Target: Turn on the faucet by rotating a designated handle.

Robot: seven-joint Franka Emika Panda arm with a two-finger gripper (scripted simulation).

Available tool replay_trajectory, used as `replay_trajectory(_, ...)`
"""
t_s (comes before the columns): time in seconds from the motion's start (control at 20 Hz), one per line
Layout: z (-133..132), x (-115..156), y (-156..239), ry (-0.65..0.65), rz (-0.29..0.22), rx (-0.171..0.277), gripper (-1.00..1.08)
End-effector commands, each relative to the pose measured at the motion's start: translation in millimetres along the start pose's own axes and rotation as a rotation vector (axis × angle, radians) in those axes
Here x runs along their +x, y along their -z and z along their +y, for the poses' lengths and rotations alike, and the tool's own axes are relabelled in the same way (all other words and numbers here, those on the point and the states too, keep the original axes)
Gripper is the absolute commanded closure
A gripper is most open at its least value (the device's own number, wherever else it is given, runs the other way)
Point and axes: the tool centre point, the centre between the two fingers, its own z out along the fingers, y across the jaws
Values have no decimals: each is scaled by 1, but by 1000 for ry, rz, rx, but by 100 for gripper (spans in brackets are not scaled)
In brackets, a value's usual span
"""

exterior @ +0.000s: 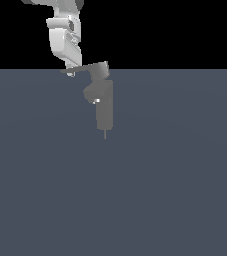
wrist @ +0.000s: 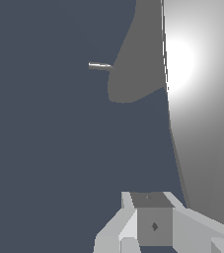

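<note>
One white glossy gripper [exterior: 71,71] sits at the thin tip of the flat, tapered matte grey handle [exterior: 87,69] — whether its fingers are apart or together I cannot tell from either view. That handle joins a blocky cap atop the upright matte grey faucet [exterior: 104,102], standing on the slate-blue floor [exterior: 175,190]. I judge it rigid, smooth, hinge-bound — best pushed sideways near the tip for leverage.

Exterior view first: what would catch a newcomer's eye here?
The small grey faucet stands alone on a flat blue-grey floor beneath a black backdrop. The white robot arm drops from the top edge, its claw at the tip of the handle, which points toward the exterior view's left.
</note>
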Motion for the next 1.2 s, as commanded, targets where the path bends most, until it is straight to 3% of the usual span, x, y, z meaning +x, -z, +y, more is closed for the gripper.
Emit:
replay_trajectory(0.0, 6, 2, 0, -2, 2, -5, 108)
replay_trajectory(1.15, 57, 0, 0, -3, 2, -5, 108)
